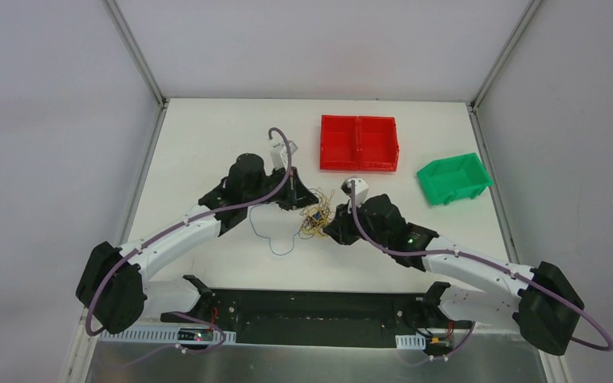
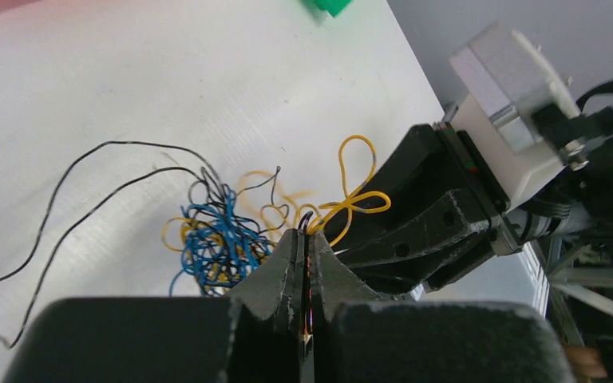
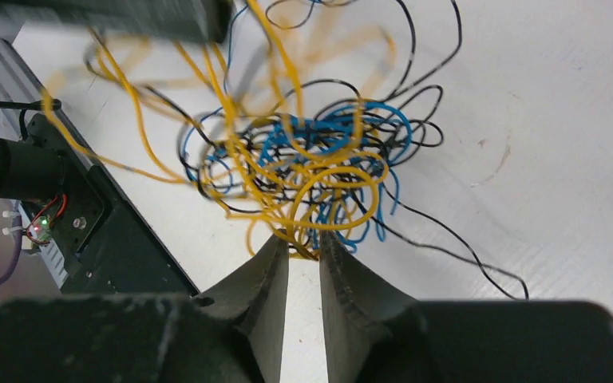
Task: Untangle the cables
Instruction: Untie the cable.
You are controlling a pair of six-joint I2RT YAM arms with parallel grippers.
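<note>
Nearest me, the two arms are reaching forward from the black base rail (image 1: pixel 311 315) and angling inward, meeting over the middle of the white surface (image 1: pixel 207 144). The cables (image 1: pixel 318 221) are hanging there between them as a small knotted clump of yellow, blue and black strands, held up above the surface.

The left gripper (image 2: pixel 306 235) is pressing its fingers tight together, and yellow and dark strands are coming out right at its tips, so it is clamping on the cables at the clump's edge. From its wrist view the blue tangle is sitting just to the left of the fingers, and two long black strands are trailing away across the surface.

The right gripper (image 3: pixel 303 243) is coming in from the opposite side – its jaws are standing narrowly apart with a clear gap showing between them, and yellow loops are lying at their mouth. I cannot tell whether any strand is touching the pads.

A single loose strand (image 1: pixel 281 253) is curling out of the clump toward my side – a thin open loop lying flat.

Further back, a red bin (image 1: pixel 359 142) with two compartments is sitting well apart from the clump, and a green bin (image 1: pixel 452 177) is sitting to its right, near the far right edge
</note>
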